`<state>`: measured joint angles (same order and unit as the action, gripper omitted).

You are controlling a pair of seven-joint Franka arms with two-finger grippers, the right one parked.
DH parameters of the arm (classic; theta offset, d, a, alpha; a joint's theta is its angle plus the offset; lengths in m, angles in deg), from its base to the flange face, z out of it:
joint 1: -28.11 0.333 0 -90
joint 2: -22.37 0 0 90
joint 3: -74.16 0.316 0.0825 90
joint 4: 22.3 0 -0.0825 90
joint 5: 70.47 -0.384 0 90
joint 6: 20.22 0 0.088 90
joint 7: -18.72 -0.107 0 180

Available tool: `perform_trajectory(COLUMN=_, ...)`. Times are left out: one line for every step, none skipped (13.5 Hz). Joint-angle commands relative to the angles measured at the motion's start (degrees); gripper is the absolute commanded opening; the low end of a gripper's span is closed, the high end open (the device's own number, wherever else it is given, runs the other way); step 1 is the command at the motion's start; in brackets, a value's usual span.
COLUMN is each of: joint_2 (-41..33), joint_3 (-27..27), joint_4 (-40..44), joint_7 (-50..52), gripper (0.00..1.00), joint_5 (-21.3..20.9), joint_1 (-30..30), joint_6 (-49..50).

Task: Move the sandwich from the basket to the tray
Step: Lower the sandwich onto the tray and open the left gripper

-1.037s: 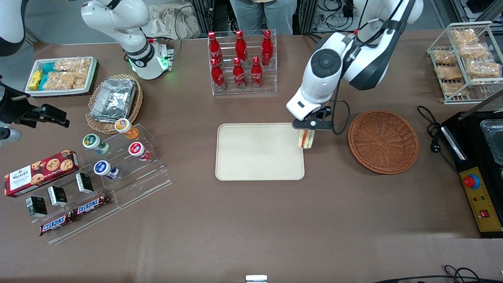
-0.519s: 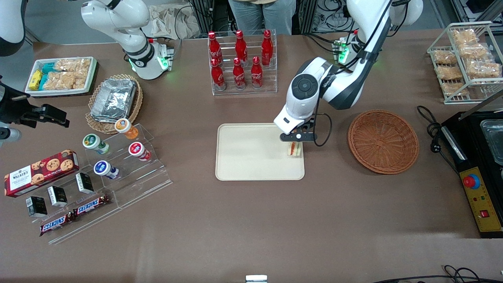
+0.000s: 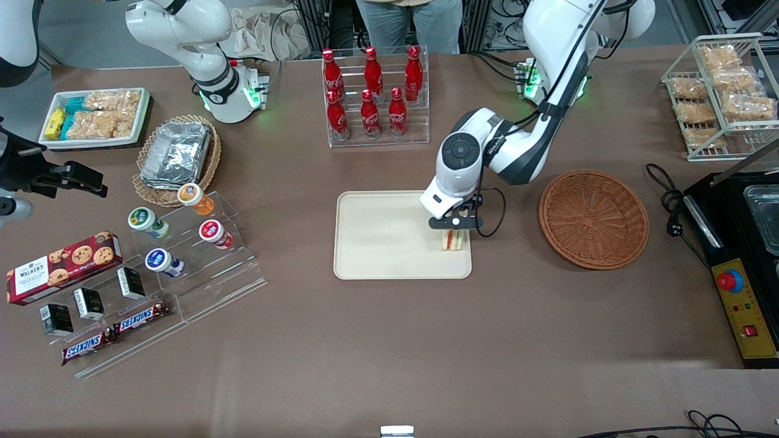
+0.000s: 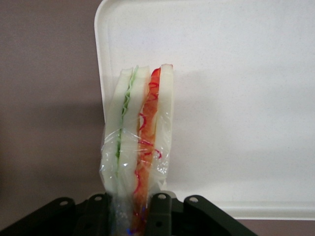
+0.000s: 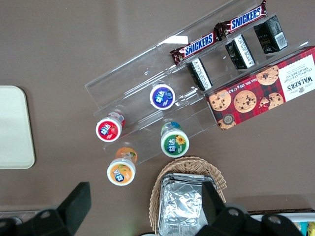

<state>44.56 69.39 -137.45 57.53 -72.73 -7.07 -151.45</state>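
Observation:
The wrapped sandwich point(image 3: 453, 239) point(image 4: 138, 142), white bread with green and red-orange layers, hangs upright in my left gripper point(image 3: 453, 234) point(image 4: 129, 214), which is shut on its upper end. It sits low over the cream tray point(image 3: 383, 237) point(image 4: 236, 98), at the tray end nearest the basket; whether it touches the tray I cannot tell. The reddish-brown wicker basket point(image 3: 593, 218) stands empty beside the tray, toward the working arm's end of the table.
A clear rack of red cola bottles point(image 3: 374, 97) stands farther from the front camera than the tray. An acrylic stand with yoghurt cups point(image 3: 182, 243), snack bars and a cookie box point(image 3: 61, 266) lies toward the parked arm's end. A black appliance point(image 3: 739, 261) sits past the basket.
My gripper carried the sandwich from the tray's edge on the basket side to over the tray, moving nearer the front camera and lower. The arm's elbow has swung down.

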Motion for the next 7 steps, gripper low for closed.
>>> perform_trajectory(joint_2=1.3, joint_3=0.3, joint_4=1.3, joint_7=1.4, gripper=0.00, joint_5=-1.2, joint_1=-0.6, joint_6=-0.9)
perform_trajectory(joint_2=1.6, joint_3=0.3, joint_4=1.3, joint_7=1.4, gripper=0.00, joint_5=-1.2, joint_1=-0.6, joint_6=-1.0)
perform_trajectory(joint_2=2.1, joint_3=0.3, joint_4=1.3, joint_7=1.4, gripper=0.00, joint_5=-1.2, joint_1=-0.6, joint_6=-1.3)
perform_trajectory(joint_2=2.3, joint_3=0.3, joint_4=1.3, joint_7=1.4, gripper=0.00, joint_5=-1.3, joint_1=-0.6, joint_6=-1.5)
perform_trajectory(joint_2=2.3, joint_3=0.3, joint_4=1.3, joint_7=1.4, gripper=0.00, joint_5=-1.2, joint_1=-0.6, joint_6=-1.5)
perform_trajectory(joint_2=2.4, joint_3=0.3, joint_4=1.2, joint_7=1.4, gripper=0.00, joint_5=-1.2, joint_1=-0.6, joint_6=-1.5)
perform_trajectory(joint_2=2.8, joint_3=0.3, joint_4=1.3, joint_7=1.4, gripper=0.04, joint_5=-1.3, joint_1=-0.6, joint_6=-1.5)
